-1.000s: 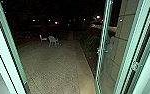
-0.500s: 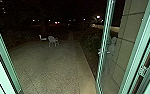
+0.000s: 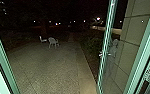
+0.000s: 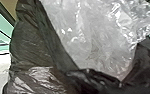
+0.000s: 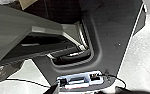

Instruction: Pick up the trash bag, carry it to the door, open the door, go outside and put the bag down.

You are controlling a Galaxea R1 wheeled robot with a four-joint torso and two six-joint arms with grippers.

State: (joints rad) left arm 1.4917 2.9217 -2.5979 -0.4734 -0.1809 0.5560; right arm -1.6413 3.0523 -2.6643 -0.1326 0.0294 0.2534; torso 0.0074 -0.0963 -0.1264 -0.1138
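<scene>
In the head view, a green-toned door frame [image 3: 139, 56] flanks a paved yard [image 3: 53, 65] in the dark. The glass door [image 3: 105, 60] stands open at the right, and a person [image 3: 113, 48] shows faintly through its pane, beside a tiled wall [image 3: 138, 27]. Two pale chairs [image 3: 53, 42] stand close together farther out on the paving, with small lights beyond.

In the left wrist view, the trash bag [image 4: 32, 45] is right in front of the camera, black and creased, its mouth spread around crumpled clear plastic [image 4: 96, 37]. I cannot tell whether the left gripper is open or closed.

In the right wrist view, the right gripper [image 5: 87, 89] has its fingers apart, with a pale socket unit [image 5: 78, 80] and thin cables near them, above a pale floor [image 5: 143, 57].
</scene>
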